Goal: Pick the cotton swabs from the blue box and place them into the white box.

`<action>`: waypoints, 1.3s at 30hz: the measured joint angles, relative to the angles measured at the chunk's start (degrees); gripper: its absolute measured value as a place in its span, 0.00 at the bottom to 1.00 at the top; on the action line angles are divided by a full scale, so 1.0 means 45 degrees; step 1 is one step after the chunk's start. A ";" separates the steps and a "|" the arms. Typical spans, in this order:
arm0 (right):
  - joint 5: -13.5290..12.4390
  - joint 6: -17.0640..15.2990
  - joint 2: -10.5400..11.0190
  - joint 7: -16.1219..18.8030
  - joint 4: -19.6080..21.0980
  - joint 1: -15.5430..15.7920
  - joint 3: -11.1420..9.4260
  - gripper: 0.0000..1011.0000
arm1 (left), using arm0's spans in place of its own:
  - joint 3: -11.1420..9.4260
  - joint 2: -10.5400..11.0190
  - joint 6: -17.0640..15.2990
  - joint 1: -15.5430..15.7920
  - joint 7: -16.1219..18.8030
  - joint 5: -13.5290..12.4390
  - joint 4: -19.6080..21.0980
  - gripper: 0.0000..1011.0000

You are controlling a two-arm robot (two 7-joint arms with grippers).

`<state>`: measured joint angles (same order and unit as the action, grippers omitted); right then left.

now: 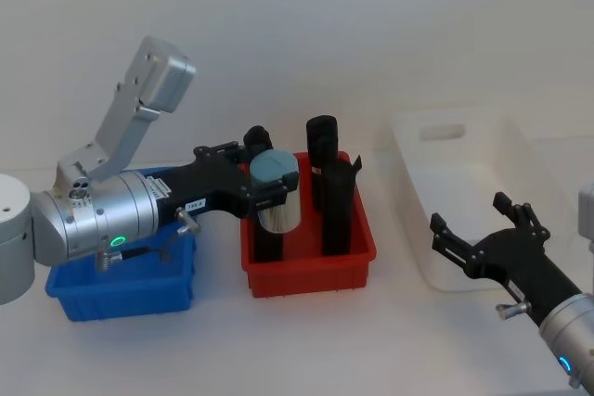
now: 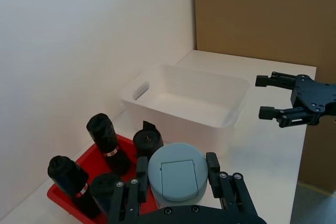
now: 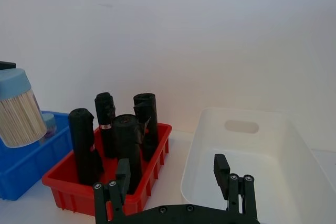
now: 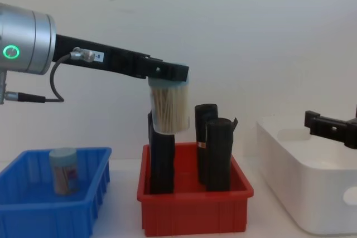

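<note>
Robot lab bench, staged test setup. Plain white table point(image 1: 306, 350) against a plain white wall point(image 1: 325, 25). A brown board point(image 2: 262, 19) stands past the table's far edge. Three plastic bins sit in a row: blue box point(image 1: 121, 299), red bin point(image 1: 311, 275) with black rolls point(image 1: 323, 136) stood upright, white box point(image 4: 301, 193). Two metal robot arms with green and blue status lights point(image 1: 116, 241) reach over the bins. The black left gripper point(image 1: 274, 183) clamps a swab tub point(image 4: 170, 112) above the red bin. The black right gripper point(image 1: 473, 215) hangs spread by the white box. The goods look like sorting props on a work surface.
</note>
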<state>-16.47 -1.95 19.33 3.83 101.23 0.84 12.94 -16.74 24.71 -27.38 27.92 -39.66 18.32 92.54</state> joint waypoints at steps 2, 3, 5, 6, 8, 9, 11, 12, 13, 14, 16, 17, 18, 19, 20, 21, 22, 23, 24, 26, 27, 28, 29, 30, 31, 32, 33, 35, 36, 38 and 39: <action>0.0000 0.0001 0.0000 0.0001 -0.0001 -0.0001 -0.0002 0.99 | -0.0018 -0.0007 -0.0030 0.0020 -0.0086 -0.0010 0.0001 0.66; 0.0000 0.0000 -0.0001 0.0025 -0.0001 -0.0002 -0.0004 0.99 | -0.0023 -0.0009 -0.0038 0.0029 -0.0113 -0.0012 0.0002 0.66; 0.0000 -0.0003 -0.0001 0.0066 -0.0001 -0.0008 -0.0006 0.99 | -0.0039 -0.0013 -0.0062 0.0042 -0.0188 -0.0017 0.0004 0.66; 0.0000 -0.0010 0.0001 0.0115 -0.0001 -0.0015 -0.0006 0.99 | -0.0041 -0.0014 -0.0067 0.0046 -0.0204 -0.0019 0.0005 0.66; 0.0000 -0.0030 0.0013 0.0264 -0.0001 -0.0035 -0.0010 0.99 | -0.0049 -0.0015 -0.0079 0.0056 -0.0246 -0.0021 0.0006 0.66; 0.0000 -0.0038 0.0018 0.0323 -0.0001 -0.0042 -0.0010 0.99 | -0.0055 -0.0017 -0.0090 0.0067 -0.0278 -0.0023 0.0009 0.66; -0.0004 -0.0080 0.0038 0.0561 -0.0001 -0.0089 -0.0012 0.99 | -0.0061 -0.0019 -0.0102 0.0073 -0.0308 -0.0024 0.0012 0.66; -0.0009 -0.0100 0.0045 0.0644 -0.0001 -0.0106 -0.0011 0.99 | -0.0064 -0.0020 -0.0107 0.0075 -0.0322 -0.0025 0.0013 0.66; -0.0012 -0.0110 0.0051 0.0726 -0.0001 -0.0126 -0.0011 0.99 | -0.0070 -0.0022 -0.0116 0.0080 -0.0346 -0.0028 0.0016 0.66; -0.0019 -0.0130 0.0058 0.0849 -0.0001 -0.0147 -0.0011 0.99 | -0.0072 -0.0022 -0.0120 0.0082 -0.0355 -0.0029 0.0016 0.66; -0.0034 -0.0184 0.0074 0.1148 -0.0004 -0.0221 -0.0010 0.99 | -0.0079 -0.0025 -0.0128 0.0089 -0.0383 -0.0033 0.0018 0.66; -0.0043 -0.0228 0.0082 0.1383 -0.0012 -0.0274 -0.0006 0.99 | -0.0082 -0.0026 -0.0132 0.0092 -0.0398 -0.0035 0.0018 0.66; -0.0045 -0.0245 0.0085 0.1477 -0.0019 -0.0307 -0.0001 0.99 | -0.0084 -0.0027 -0.0134 0.0094 -0.0405 -0.0036 0.0018 0.66; -0.0048 -0.0266 0.0088 0.1583 -0.0025 -0.0337 0.0003 0.99 | -0.0084 -0.0028 -0.0136 0.0096 -0.0413 -0.0037 0.0018 0.66; -0.0054 -0.0316 0.0091 0.1857 -0.0039 -0.0401 0.0011 0.99 | -0.0087 -0.0030 -0.0141 0.0097 -0.0427 -0.0040 0.0018 0.66; -0.0055 -0.0330 0.0092 0.1932 -0.0047 -0.0438 0.0016 0.99 | -0.0087 -0.0031 -0.0143 0.0098 -0.0432 -0.0041 0.0019 0.66; -0.0056 -0.0384 0.0092 0.2210 -0.0071 -0.0518 0.0025 0.99 | -0.0088 -0.0032 -0.0144 0.0100 -0.0435 -0.0043 0.0018 0.66; -0.0057 -0.0412 0.0090 0.2338 -0.0086 -0.0562 0.0033 0.99 | -0.0090 -0.0032 -0.0146 0.0100 -0.0440 -0.0044 0.0018 0.66; -0.0056 -0.0434 0.0086 0.2458 -0.0105 -0.0622 0.0043 0.99 | -0.0091 -0.0033 -0.0147 0.0101 -0.0444 -0.0044 0.0018 0.66; -0.0052 -0.0520 0.0064 0.2883 -0.0165 -0.0773 0.0074 0.99 | -0.0094 -0.0033 -0.0151 0.0104 -0.0458 -0.0045 0.0018 0.66; -0.0047 -0.0544 0.0051 0.3014 -0.0199 -0.0844 0.0085 0.99 | -0.0096 -0.0034 -0.0153 0.0107 -0.0467 -0.0045 0.0018 0.66; -0.0036 -0.0577 0.0040 0.3192 -0.0224 -0.0899 0.0095 0.99 | -0.0096 -0.0034 -0.0153 0.0107 -0.0467 -0.0045 0.0018 0.66; -0.0029 -0.0596 0.0027 0.3290 -0.0252 -0.0960 0.0108 0.99 | -0.0098 -0.0034 -0.0155 0.0108 -0.0475 -0.0045 0.0018 0.66; -0.0002 -0.0645 -0.0003 0.3560 -0.0320 -0.1086 0.0132 0.99 | -0.0099 -0.0033 -0.0156 0.0110 -0.0478 -0.0045 0.0019 0.66; 0.0021 -0.0687 -0.0019 0.3756 -0.0356 -0.1148 0.0146 0.99 | -0.0100 -0.0034 -0.0159 0.0110 -0.0480 -0.0045 0.0018 0.66; 0.0038 -0.0717 -0.0045 0.3889 -0.0413 -0.1242 0.0168 0.99 | -0.0101 -0.0034 -0.0160 0.0112 -0.0483 -0.0045 0.0018 0.66; 0.0079 -0.0789 -0.0088 0.4209 -0.0500 -0.1386 0.0198 0.99 | -0.0103 -0.0034 -0.0162 0.0113 -0.0488 -0.0045 0.0019 0.66; 0.0116 -0.0848 -0.0134 0.4496 -0.0588 -0.1528 0.0228 0.99 | -0.0104 -0.0034 -0.0164 0.0114 -0.0492 -0.0045 0.0018 0.66; 0.0156 -0.0915 -0.0192 0.4791 -0.0708 -0.1700 0.0269 0.99 | -0.0104 -0.0034 -0.0166 0.0116 -0.0494 -0.0045 0.0018 0.66; 0.0192 -0.0977 -0.0237 0.5069 -0.0795 -0.1830 0.0301 0.99 | -0.0105 -0.0034 -0.0169 0.0117 -0.0499 -0.0045 0.0018 0.66; 0.0215 -0.1011 -0.0273 0.5220 -0.0872 -0.1929 0.0327 0.99 | -0.0105 -0.0034 -0.0169 0.0117 -0.0500 -0.0045 0.0018 0.66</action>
<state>-15.50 -6.50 18.11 27.31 97.31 -7.84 14.41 -17.22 24.55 -28.14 28.45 -41.91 18.12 92.62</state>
